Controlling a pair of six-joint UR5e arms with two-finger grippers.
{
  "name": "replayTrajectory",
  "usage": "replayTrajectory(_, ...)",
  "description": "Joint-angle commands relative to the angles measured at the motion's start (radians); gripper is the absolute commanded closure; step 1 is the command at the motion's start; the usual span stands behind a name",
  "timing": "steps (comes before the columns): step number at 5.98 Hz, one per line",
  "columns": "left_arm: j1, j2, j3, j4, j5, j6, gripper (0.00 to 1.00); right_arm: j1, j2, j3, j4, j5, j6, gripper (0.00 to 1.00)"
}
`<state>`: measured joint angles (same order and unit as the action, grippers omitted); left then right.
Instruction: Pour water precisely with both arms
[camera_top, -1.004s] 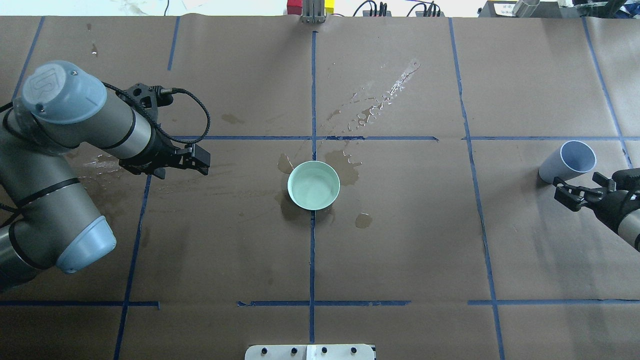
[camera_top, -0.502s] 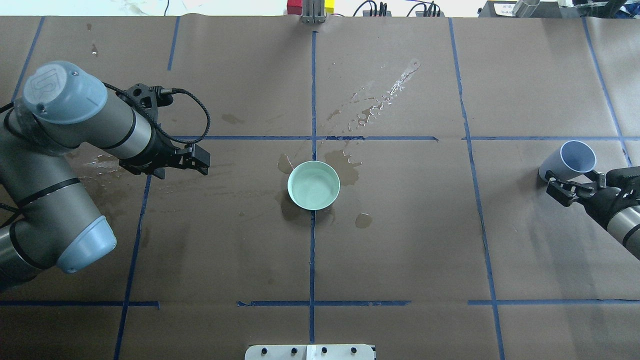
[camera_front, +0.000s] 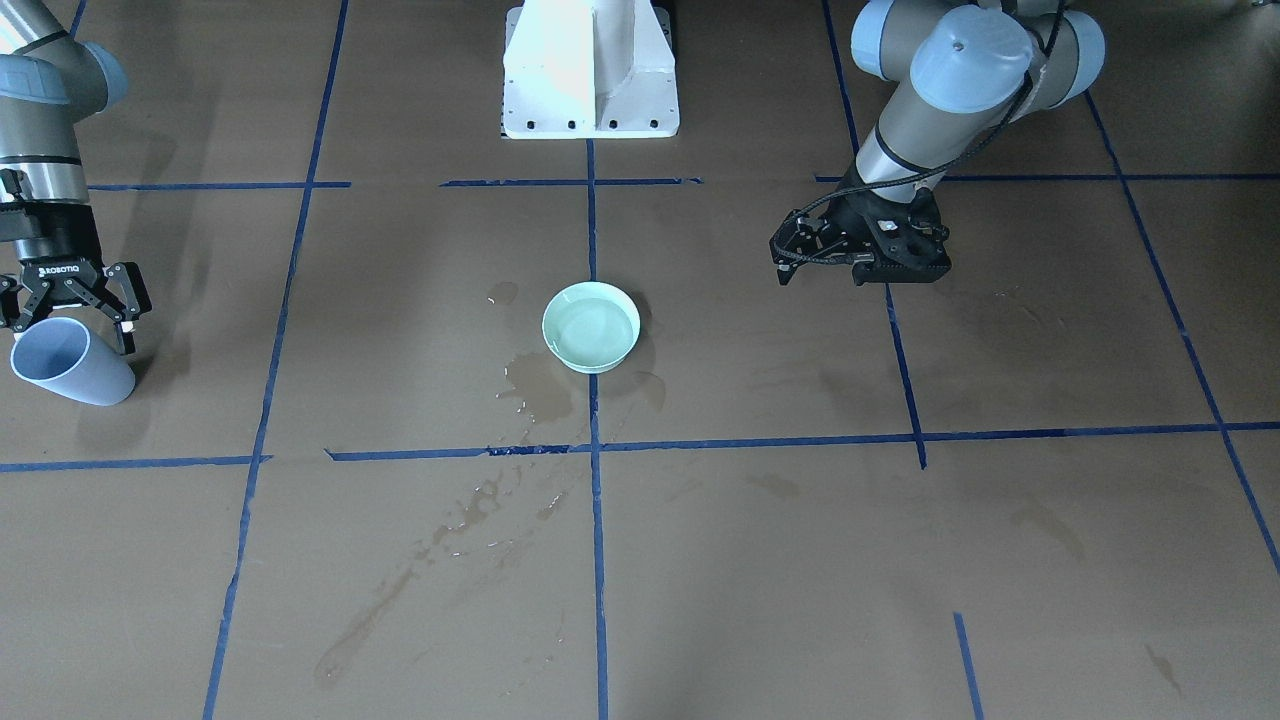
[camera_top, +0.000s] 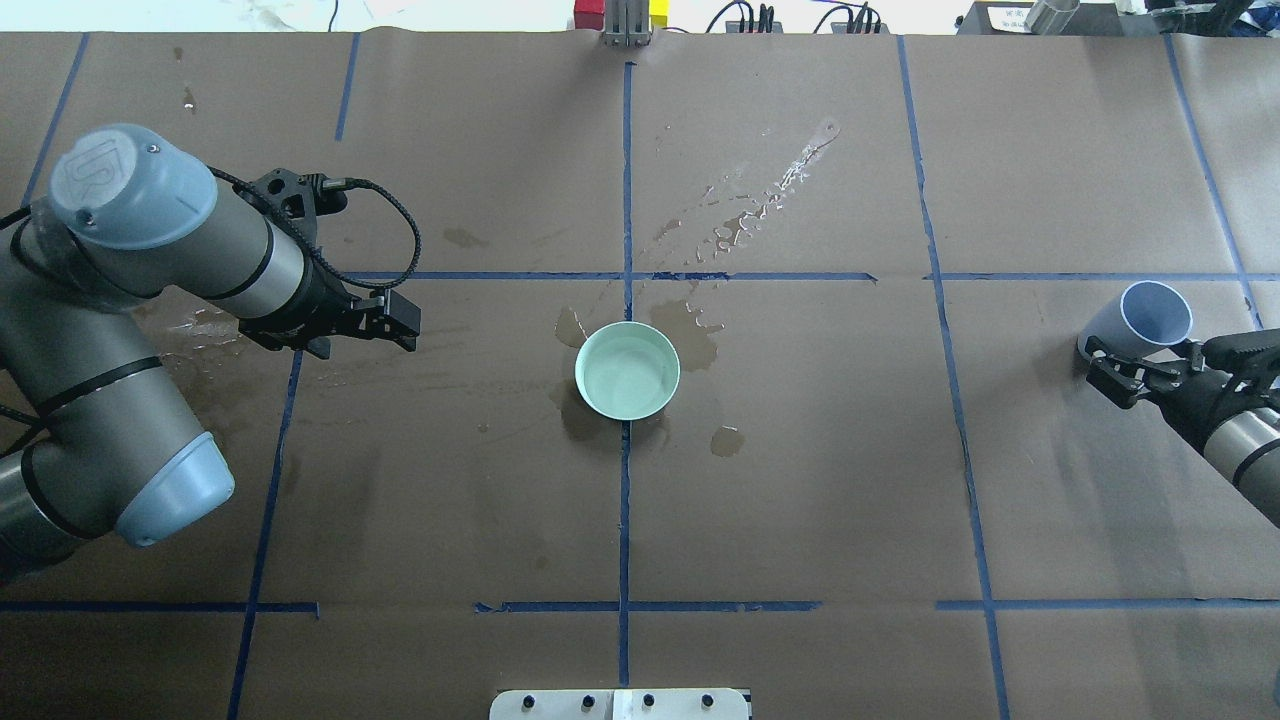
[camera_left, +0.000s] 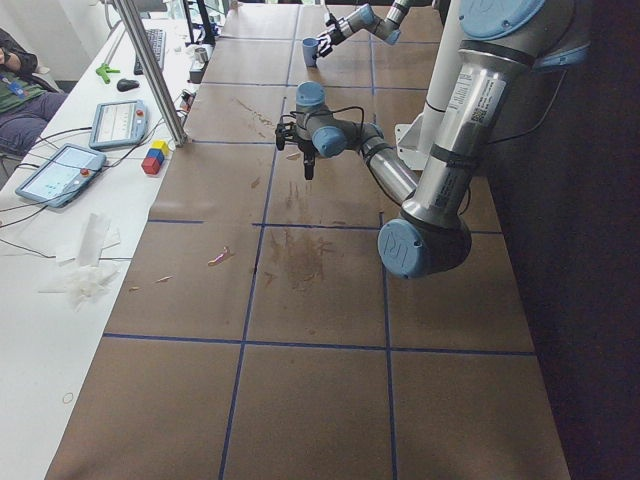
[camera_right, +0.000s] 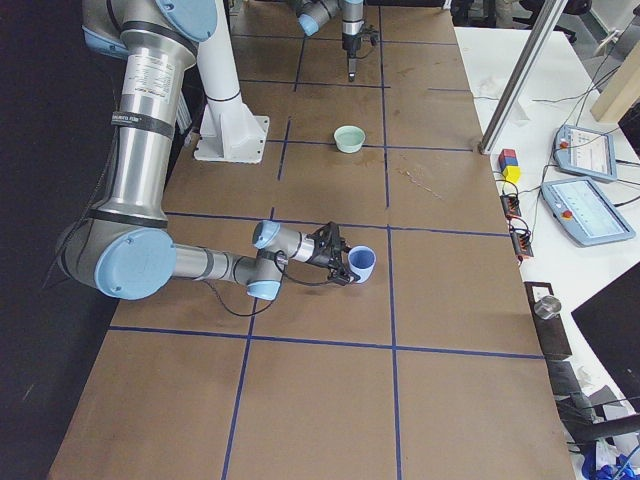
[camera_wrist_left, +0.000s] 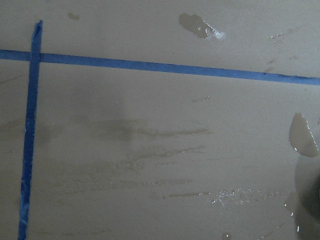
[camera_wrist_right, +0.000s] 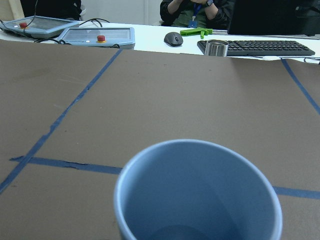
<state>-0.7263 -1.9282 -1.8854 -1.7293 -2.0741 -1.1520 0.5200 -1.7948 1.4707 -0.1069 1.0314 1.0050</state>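
Note:
A pale green bowl holding clear water sits at the table's centre; it also shows in the front view. A light blue cup stands upright at the far right and fills the right wrist view. I cannot tell what it holds. My right gripper is open with a finger on each side of the cup, as the front view shows. My left gripper is open and empty. It hovers over wet paper to the left of the bowl.
Spilled water lies in puddles around the bowl and in a streak beyond it. The white pedestal stands at the robot's side. Teach pendants, a keyboard and a metal cup lie past the far table edge.
My right gripper was already at the blue cup and has barely moved; its open fingers stand on either side of it. The left arm has stayed in place.

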Motion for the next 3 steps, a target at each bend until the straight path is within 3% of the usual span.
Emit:
replayTrajectory(1,0.001,0.0,0.0,-0.001,0.002,0.0,0.0,0.0,0.02,-0.03,0.001,-0.008,-0.011,0.0)
replayTrajectory(3,0.001,0.0,0.0,-0.001,0.002,0.0,0.0,0.0,0.022,-0.032,0.001,-0.016,-0.031,0.0)
